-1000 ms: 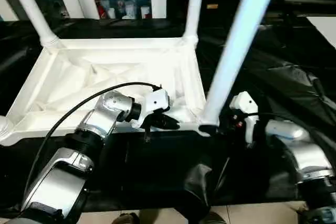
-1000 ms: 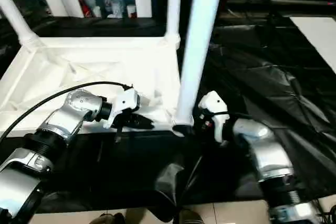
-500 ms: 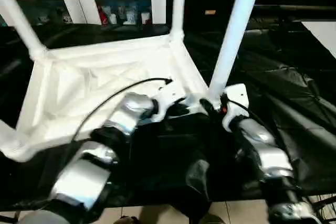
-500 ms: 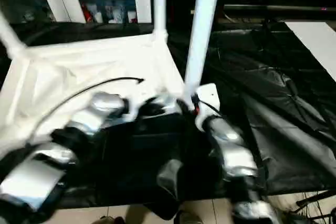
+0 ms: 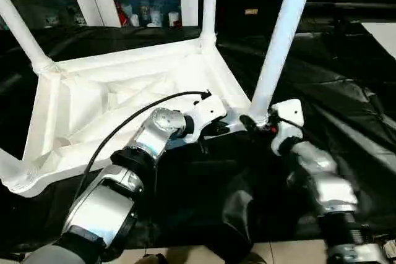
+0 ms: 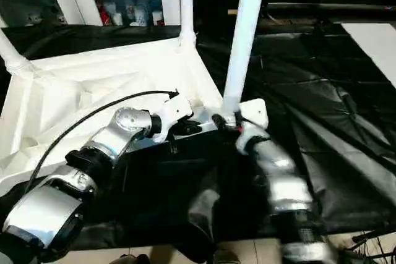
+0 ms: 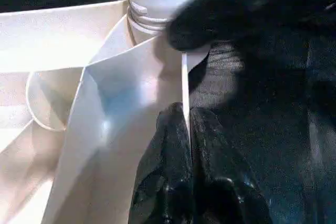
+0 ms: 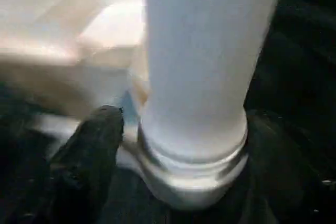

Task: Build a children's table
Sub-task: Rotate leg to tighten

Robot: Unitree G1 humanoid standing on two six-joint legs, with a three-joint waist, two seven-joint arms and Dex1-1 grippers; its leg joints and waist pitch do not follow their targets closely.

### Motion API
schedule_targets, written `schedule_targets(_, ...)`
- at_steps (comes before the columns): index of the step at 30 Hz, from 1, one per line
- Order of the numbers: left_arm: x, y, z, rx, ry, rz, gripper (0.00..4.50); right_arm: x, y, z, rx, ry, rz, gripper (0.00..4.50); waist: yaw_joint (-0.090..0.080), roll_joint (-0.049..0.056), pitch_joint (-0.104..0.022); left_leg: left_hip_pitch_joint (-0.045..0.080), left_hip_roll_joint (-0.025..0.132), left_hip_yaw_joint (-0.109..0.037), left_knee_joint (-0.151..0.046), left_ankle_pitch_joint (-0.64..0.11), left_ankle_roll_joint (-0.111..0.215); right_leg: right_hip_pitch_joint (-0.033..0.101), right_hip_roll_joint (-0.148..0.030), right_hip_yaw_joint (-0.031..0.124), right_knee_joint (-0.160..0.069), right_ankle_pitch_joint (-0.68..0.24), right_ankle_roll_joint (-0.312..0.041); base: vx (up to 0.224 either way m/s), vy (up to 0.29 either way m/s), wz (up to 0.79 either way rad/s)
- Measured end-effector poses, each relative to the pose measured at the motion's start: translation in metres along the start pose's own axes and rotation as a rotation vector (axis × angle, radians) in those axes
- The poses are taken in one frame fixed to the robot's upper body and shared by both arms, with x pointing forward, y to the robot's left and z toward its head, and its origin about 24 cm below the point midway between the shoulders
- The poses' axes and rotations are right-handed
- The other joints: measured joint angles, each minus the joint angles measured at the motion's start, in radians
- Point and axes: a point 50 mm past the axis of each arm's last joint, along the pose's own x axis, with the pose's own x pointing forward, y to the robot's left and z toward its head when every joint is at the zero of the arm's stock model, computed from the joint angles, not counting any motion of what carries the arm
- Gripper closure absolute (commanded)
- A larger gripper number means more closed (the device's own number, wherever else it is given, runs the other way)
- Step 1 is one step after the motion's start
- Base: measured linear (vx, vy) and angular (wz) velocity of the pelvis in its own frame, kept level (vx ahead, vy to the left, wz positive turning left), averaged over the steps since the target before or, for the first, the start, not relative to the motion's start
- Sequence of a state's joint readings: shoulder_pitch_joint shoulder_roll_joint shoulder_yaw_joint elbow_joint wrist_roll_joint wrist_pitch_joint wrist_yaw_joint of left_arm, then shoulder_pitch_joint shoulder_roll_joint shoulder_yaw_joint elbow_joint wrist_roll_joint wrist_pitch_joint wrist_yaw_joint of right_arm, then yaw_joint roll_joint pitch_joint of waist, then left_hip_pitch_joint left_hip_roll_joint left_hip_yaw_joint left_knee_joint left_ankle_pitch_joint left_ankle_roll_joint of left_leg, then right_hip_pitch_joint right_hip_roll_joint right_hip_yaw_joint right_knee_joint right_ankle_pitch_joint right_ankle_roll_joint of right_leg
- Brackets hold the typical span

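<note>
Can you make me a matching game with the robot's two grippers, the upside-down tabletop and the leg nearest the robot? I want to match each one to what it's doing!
Things:
1. left gripper
2. right gripper
3. tabletop
4. near leg

States:
A. stands upright in a corner socket
B. lies upside down, ribs showing
C. pinches the tabletop's thin edge
D. fingers sit either side of the leg's base

Pairs: 1-C, 2-D, 3-B, 4-A

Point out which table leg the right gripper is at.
The near-right leg, its base between the right gripper fingers; the other legs stand at the other corners.
</note>
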State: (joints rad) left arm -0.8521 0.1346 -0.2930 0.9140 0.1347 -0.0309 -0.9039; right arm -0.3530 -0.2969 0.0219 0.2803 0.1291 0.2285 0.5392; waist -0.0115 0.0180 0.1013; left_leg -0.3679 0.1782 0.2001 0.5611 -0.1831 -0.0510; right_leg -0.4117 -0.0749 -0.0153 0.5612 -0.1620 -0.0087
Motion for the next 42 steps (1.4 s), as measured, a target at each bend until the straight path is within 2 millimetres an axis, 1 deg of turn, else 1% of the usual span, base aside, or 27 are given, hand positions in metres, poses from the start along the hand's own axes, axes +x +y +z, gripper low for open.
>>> schedule_targets(1, -0.003, 0.0, -0.001, 0.011, -0.003, -0.017, 4.5, -0.006, -0.004, 0.002, -0.047, 0.023, 0.061, 0.37, 0.001, 0.0, 0.0, 0.0, 0.0, 0.0, 0.0, 0.001, 0.004, -0.001, 0.0, 0.0, 0.001, 0.0, 0.0, 0.0, 0.0, 0.0)
schedule_targets(5, -0.012, -0.001, -0.004, 0.043, -0.008, -0.082, 4.5, -0.019, -0.01, 0.008, -0.156, 0.075, 0.225, 0.37, 0.003, 0.0, 0.0, -0.003, 0.003, 0.0, -0.002, 0.002, 0.007, -0.005, 0.001, -0.003, 0.002, -0.001, 0.002, 0.0, 0.0, 0.0)
schedule_targets(8, -0.019, -0.003, -0.007, 0.053, -0.01, -0.136, 4.5, -0.026, -0.01, 0.008, -0.16, 0.088, 0.318, 0.37, 0.003, 0.0, 0.0, -0.003, 0.004, 0.001, -0.002, 0.001, 0.008, -0.005, 0.002, -0.003, 0.002, -0.001, 0.002, 0.0, 0.0, 0.0)
schedule_targets(12, -0.02, -0.008, -0.008, 0.06, -0.01, -0.187, 4.5, -0.027, -0.008, 0.008, -0.147, 0.083, 0.361, 0.37, 0.006, 0.0, 0.0, -0.003, 0.004, 0.001, 0.001, 0.001, 0.008, -0.005, 0.001, -0.003, 0.003, -0.001, 0.002, 0.0, 0.0, 0.0)
schedule_targets(16, -0.02, -0.015, -0.007, 0.074, -0.019, -0.243, 4.5, -0.022, 0.0, 0.012, -0.136, 0.058, 0.437, 0.37, 0.019, 0.0, 0.0, -0.003, 0.004, 0.002, 0.003, 0.001, 0.008, -0.005, 0.0, -0.003, 0.005, -0.001, 0.002, 0.0, 0.0, 0.0)
schedule_targets(17, -0.021, -0.015, -0.008, 0.075, -0.019, -0.246, 4.5, -0.022, 0.001, 0.012, -0.134, 0.056, 0.443, 0.37, 0.02, 0.0, 0.0, -0.003, 0.004, 0.002, 0.003, 0.001, 0.008, -0.005, 0.0, -0.002, 0.005, -0.001, 0.002, 0.0, 0.0, 0.0)
schedule_targets(23, -0.023, -0.015, -0.009, 0.069, -0.018, -0.246, 4.5, -0.021, 0.001, 0.011, -0.159, 0.062, 0.455, 0.37, 0.016, -0.001, 0.0, -0.003, 0.003, 0.003, 0.005, 0.001, 0.007, -0.005, -0.001, -0.001, 0.009, -0.001, 0.002, 0.0, 0.0, 0.0)
schedule_targets(26, -0.023, -0.015, -0.009, 0.068, -0.017, -0.246, 4.5, -0.021, 0.0, 0.009, -0.154, 0.069, 0.451, 0.71, 0.017, -0.001, 0.0, -0.003, 0.003, 0.003, 0.005, 0.001, 0.008, -0.006, -0.001, -0.001, 0.01, -0.001, 0.002, 0.0, 0.0, 0.0)
schedule_targets(29, -0.023, -0.015, -0.008, 0.068, -0.018, -0.248, 4.5, -0.021, -0.001, 0.01, -0.144, 0.071, 0.447, 0.89, 0.018, -0.002, 0.0, -0.003, 0.003, 0.003, 0.005, 0.001, 0.008, -0.006, -0.001, -0.001, 0.01, -0.001, 0.002, 0.0, 0.0, 0.0)
schedule_targets(30, -0.023, -0.015, -0.008, 0.067, -0.018, -0.248, 4.5, -0.021, -0.001, 0.01, -0.141, 0.07, 0.446, 0.89, 0.018, -0.001, 0.0, -0.003, 0.003, 0.003, 0.005, 0.001, 0.008, -0.006, -0.001, -0.002, 0.01, -0.001, 0.002, 0.0, 0.0, 0.0)
schedule_targets(32, -0.023, -0.016, -0.008, 0.066, -0.017, -0.248, 4.5, -0.021, -0.001, 0.01, -0.138, 0.069, 0.441, 1.1, 0.018, -0.001, 0.0, -0.003, 0.003, 0.003, 0.005, 0.001, 0.008, -0.006, -0.001, -0.002, 0.01, -0.001, 0.002, 0.0, 0.0, 0.0)
schedule_targets(33, -0.023, -0.016, -0.008, 0.065, -0.017, -0.248, 4.5, -0.021, -0.002, 0.01, -0.137, 0.068, 0.437, 1.1, 0.018, -0.001, 0.0, -0.003, 0.003, 0.003, 0.005, 0.001, 0.008, -0.006, -0.001, -0.002, 0.01, -0.001, 0.002, 0.0, 0.0, 0.0)
schedule_targets(34, -0.023, -0.016, -0.008, 0.065, -0.017, -0.248, 4.5, -0.021, -0.002, 0.01, -0.136, 0.068, 0.434, 1.22, 0.018, -0.001, 0.0, -0.003, 0.003, 0.003, 0.006, 0.001, 0.008, -0.006, -0.001, -0.002, 0.01, -0.001, 0.002, 0.0, 0.0, 0.0)
schedule_targets(36, -0.023, -0.016, -0.008, 0.065, -0.017, -0.248, 4.5, -0.021, -0.002, 0.009, -0.133, 0.068, 0.433, 1.22, 0.018, -0.002, 0.0, -0.003, 0.003, 0.003, 0.006, 0.001, 0.008, -0.006, -0.001, -0.002, 0.01, -0.001, 0.002, 0.0, 0.0, 0.0)
schedule_targets(38, -0.023, -0.016, -0.008, 0.064, -0.016, -0.248, 4.5, -0.02, -0.001, 0.009, -0.13, 0.068, 0.434, 1.51, 0.018, -0.002, 0.0, -0.003, 0.003, 0.003, 0.006, 0.001, 0.008, -0.006, -0.001, -0.002, 0.01, -0.002, 0.002, 0.0, 0.0, 0.0)
schedule_targets(39, -0.023, -0.016, -0.009, 0.063, -0.016, -0.249, 4.5, -0.021, -0.001, 0.008, -0.128, 0.067, 0.431, 1.52, 0.019, -0.001, 0.0, -0.003, 0.003, 0.003, 0.006, 0.001, 0.008, -0.006, -0.001, -0.002, 0.011, -0.002, 0.002, 0.0, 0.0, 0.0)
schedule_targets(40, -0.023, -0.016, -0.009, 0.061, -0.016, -0.252, 4.5, -0.021, -0.001, 0.008, -0.127, 0.068, 0.427, 1.65, 0.019, -0.001, 0.0, -0.003, 0.003, 0.003, 0.006, 0.001, 0.008, -0.006, -0.001, -0.001, 0.011, -0.002, 0.002, 0.0, 0.0, 0.0)
schedule_targets(41, -0.023, -0.016, -0.009, 0.06, -0.015, -0.252, 4.5, -0.021, -0.001, 0.008, -0.127, 0.067, 0.425, 1.65, 0.019, -0.001, 0.0, -0.003, 0.003, 0.003, 0.006, 0.001, 0.008, -0.006, -0.001, -0.002, 0.011, -0.002, 0.002, 0.0, 0.0, 0.0)
schedule_targets(42, -0.023, -0.016, -0.009, 0.058, -0.015, -0.252, 4.5, -0.021, -0.001, 0.008, -0.127, 0.067, 0.424, 1.86, 0.019, -0.001, 0.0, -0.003, 0.003, 0.003, 0.006, 0.001, 0.008, -0.006, -0.001, -0.001, 0.011, -0.002, 0.002, 0.0, 0.0, 0.0)
